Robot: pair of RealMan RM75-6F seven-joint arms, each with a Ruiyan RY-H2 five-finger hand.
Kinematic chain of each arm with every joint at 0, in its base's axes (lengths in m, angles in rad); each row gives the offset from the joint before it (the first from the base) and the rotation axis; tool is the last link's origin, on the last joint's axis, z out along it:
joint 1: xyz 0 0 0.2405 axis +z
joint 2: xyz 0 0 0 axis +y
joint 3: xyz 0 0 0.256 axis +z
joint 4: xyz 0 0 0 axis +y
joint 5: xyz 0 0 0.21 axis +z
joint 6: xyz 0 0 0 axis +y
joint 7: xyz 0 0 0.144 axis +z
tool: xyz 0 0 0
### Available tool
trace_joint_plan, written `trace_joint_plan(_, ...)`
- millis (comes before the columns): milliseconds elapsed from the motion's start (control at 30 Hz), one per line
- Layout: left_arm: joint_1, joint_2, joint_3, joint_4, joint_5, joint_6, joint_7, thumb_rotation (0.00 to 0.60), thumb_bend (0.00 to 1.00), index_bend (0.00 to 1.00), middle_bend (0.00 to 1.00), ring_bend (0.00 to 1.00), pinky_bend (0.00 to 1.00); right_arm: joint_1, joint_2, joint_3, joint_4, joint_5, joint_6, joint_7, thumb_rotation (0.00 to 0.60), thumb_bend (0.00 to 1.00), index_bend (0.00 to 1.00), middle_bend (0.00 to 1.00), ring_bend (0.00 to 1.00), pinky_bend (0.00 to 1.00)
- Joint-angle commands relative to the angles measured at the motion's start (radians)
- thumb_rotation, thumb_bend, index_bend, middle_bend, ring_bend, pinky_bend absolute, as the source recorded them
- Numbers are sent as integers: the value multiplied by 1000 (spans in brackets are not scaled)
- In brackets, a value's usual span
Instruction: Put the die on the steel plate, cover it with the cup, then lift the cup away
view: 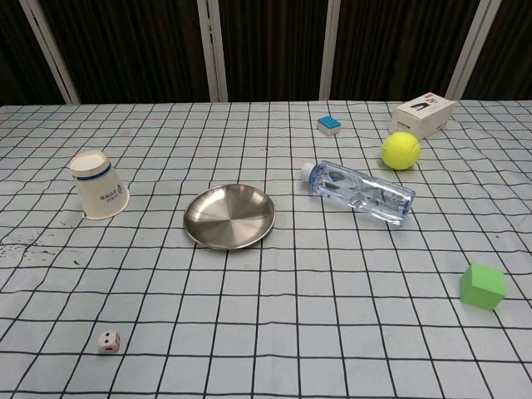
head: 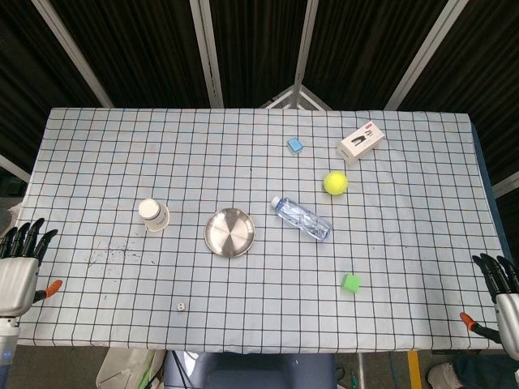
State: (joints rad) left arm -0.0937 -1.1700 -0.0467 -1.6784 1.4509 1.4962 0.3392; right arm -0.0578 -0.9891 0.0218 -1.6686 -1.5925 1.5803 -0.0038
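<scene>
A small white die lies on the checked cloth near the table's front edge, left of centre. The round steel plate sits bare in the middle of the table. A white paper cup stands upside down to the plate's left. My left hand hangs at the table's left edge with its fingers apart and nothing in it. My right hand is at the right edge, fingers apart, holding nothing. Neither hand shows in the chest view.
A clear water bottle lies on its side right of the plate. Behind it are a yellow tennis ball, a white box and a small blue block. A green cube sits front right.
</scene>
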Motion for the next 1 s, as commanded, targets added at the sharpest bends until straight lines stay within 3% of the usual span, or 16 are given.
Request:
trace_joint_plan(33, 2, 2, 2, -2, 3, 3, 1, 600, 204, 149, 6, 0, 35, 0, 0, -1, 0, 0, 1, 0, 600, 131, 120, 137, 95, 31)
trace_joint_plan(633, -21, -9, 25, -2, 40, -42, -19, 600, 204, 166, 28, 0, 35, 2, 2, -4, -2, 15, -9, 3, 600, 132, 120, 137, 96, 30)
trace_joint_plan(833, -104, -3, 70, -58, 156, -170, -153, 600, 204, 221, 66, 0, 37, 2, 3, -5, -5, 17, -9, 7, 600, 131, 120, 136, 96, 30)
trace_joint_plan(1000, -185, -22, 71, -122, 193, -293, -42, 600, 204, 254, 71, 0, 37, 3, 4, -5, -3, 22, -14, 12, 600, 132, 120, 136, 95, 31)
